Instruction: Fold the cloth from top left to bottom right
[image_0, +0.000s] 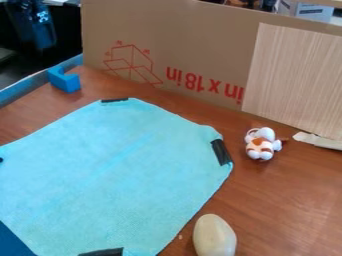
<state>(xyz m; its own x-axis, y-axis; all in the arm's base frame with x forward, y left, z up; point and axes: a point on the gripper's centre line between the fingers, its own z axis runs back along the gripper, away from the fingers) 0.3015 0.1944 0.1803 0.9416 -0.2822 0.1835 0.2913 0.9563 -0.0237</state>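
Lying spread out and unfolded on the brown surface (280, 200), the light-blue cloth (107, 170) takes up the left and middle of the view — black patches mark its edges. A pale, rounded object (214, 236) sits just beside its lower right edge; a white-and-brown toy (262, 144) sits to its right. The jaws' state — released or clenched — I cannot tell.

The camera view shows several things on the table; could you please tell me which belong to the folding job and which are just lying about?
For the job:
- turquoise cloth, spread out
- black strips at its corners

Just lying about:
- brown-and-white toy
- pale, rounded object
- blue block
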